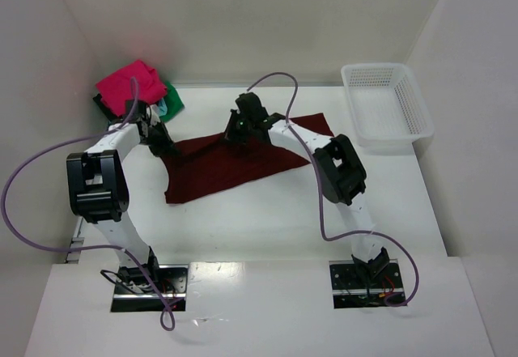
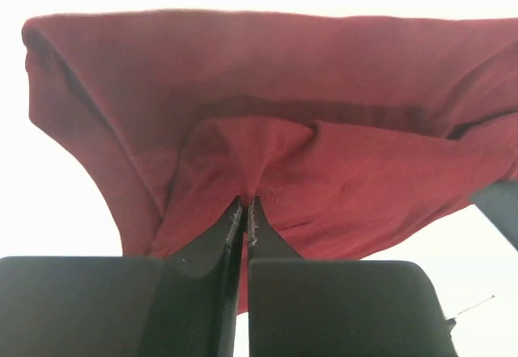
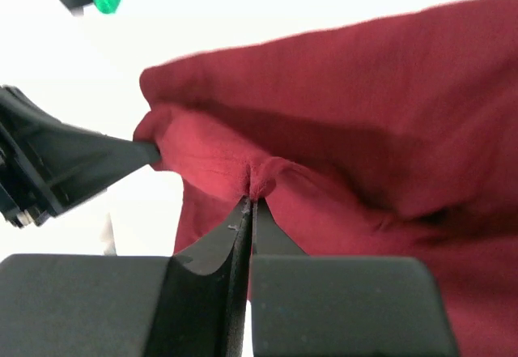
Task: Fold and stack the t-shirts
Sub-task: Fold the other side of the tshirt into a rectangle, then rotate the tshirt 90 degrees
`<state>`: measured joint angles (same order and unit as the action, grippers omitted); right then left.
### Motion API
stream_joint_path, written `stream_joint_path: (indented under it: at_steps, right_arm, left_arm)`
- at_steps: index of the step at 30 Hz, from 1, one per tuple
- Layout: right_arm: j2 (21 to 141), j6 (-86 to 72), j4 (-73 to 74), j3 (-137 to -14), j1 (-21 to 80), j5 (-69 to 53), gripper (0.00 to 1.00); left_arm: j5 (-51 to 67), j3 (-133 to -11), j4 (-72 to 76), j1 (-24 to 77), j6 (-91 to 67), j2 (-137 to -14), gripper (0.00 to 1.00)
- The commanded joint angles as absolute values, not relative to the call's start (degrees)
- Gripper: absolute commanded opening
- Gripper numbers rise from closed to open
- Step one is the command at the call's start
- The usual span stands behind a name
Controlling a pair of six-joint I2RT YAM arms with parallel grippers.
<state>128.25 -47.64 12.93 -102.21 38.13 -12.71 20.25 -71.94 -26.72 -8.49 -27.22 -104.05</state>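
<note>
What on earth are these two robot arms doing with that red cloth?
They are working on a dark red t-shirt spread on the white table, part of a job of folding and stacking shirts. The left gripper and the right gripper are each shut on a pinch of its cloth. Folded pink and green shirts sit piled in the far left corner. A white mesh basket stands far right.
</note>
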Motion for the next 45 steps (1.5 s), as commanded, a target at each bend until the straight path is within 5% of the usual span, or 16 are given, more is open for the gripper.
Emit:
stream_joint_path:
  at_steps: [1, 5, 7, 10, 12, 24, 35, 45]
  right_arm:
    - [130.51, -45.44, 12.22, -107.31, 36.04, -11.07, 0.00]
    - [132.71, -44.30, 11.69, -109.95, 34.72, -11.60, 0.14]
    - [132.71, -43.60, 11.07, -111.35, 34.19, -12.12, 0.33]
    - [130.62, -41.93, 10.38, -110.57, 34.19, -10.56, 0.61]
    - [129.12, -41.40, 10.54, -110.04, 33.67, -9.15, 0.67]
    - [111.37, -25.25, 10.80, -93.25, 20.59, -7.55, 0.99]
    - [108.46, 30.45, 20.91, -88.43, 18.72, -7.12, 1.00]
    - [109.94, 40.96, 16.79, -78.30, 18.19, -9.67, 1.00]
  left_arm:
    - [21.80, -75.14, -25.31, -8.79, -27.33, -103.97, 0.06]
    - [18.46, -76.37, -23.74, -8.79, -28.56, -104.68, 0.32]
    - [16.45, -76.99, -23.21, -8.79, -28.56, -104.68, 0.47]
    - [14.69, -78.22, -23.20, -8.79, -29.09, -103.19, 0.82]
    - [12.22, -79.88, -23.20, -8.79, -29.09, -101.61, 0.92]
    - [11.25, -68.30, -23.29, -3.54, -30.41, -85.79, 1.00]
    - [7.82, -64.60, -22.33, 8.52, -50.25, -85.17, 1.00]
    - [-2.72, -62.76, -16.18, 14.76, -68.19, -87.28, 1.00]
